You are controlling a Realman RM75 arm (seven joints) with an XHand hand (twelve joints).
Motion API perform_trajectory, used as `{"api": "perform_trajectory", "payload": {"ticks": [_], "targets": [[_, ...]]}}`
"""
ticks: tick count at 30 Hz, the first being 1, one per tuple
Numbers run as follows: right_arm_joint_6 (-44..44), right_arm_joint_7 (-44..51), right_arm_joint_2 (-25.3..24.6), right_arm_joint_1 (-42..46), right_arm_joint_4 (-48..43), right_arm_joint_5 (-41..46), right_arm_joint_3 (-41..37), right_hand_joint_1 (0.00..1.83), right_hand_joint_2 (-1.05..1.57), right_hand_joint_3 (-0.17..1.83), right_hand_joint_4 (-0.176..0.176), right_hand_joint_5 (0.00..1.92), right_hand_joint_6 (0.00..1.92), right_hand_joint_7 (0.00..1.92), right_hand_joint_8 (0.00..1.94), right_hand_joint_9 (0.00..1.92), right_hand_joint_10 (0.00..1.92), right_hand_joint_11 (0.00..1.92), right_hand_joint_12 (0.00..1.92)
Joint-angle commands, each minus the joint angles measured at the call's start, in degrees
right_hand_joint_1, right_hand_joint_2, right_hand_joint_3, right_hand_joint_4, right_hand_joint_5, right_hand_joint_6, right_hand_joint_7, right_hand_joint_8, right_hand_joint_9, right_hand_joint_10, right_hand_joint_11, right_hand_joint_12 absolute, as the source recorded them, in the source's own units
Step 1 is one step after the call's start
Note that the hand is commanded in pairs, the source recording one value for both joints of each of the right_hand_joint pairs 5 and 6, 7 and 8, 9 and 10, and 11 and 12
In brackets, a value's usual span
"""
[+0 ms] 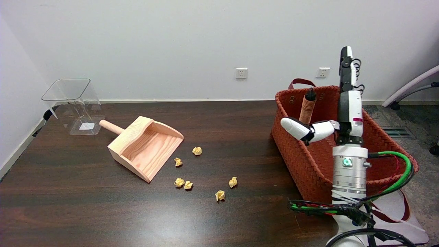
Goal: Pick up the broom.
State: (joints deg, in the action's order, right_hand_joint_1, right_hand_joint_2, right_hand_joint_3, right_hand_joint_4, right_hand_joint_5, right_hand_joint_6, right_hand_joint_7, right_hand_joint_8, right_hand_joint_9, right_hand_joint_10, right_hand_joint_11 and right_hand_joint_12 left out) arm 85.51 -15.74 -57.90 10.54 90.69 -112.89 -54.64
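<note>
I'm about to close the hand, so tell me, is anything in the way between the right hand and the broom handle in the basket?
Nothing visible blocks it. The right hand is held over the woven basket, its thumb reaching toward the broom handle, which stands up against the basket's far left corner. Only the basket's walls surround the handle; whether the thumb touches it cannot be told.
</note>
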Motion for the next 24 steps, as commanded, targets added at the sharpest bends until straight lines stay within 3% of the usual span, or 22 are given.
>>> {"api": "perform_trajectory", "payload": {"ticks": [1, 24], "targets": [[-7.47, 1.35, 0.93, -0.71, 0.56, 6.95, -0.65, 0.95, -0.26, 0.86, 0.0, 0.0, 0.0, 0.0, 0.0, 0.0, 0.0, 0.0, 0.0], [-9.38, 0.33, 1.27, -0.69, -1.7, 13.68, 2.06, 0.95, -0.29, 0.98, 0.0, 0.0, 0.0, 0.01, 0.01, 0.0, 0.0, 0.0, 0.0]]}}
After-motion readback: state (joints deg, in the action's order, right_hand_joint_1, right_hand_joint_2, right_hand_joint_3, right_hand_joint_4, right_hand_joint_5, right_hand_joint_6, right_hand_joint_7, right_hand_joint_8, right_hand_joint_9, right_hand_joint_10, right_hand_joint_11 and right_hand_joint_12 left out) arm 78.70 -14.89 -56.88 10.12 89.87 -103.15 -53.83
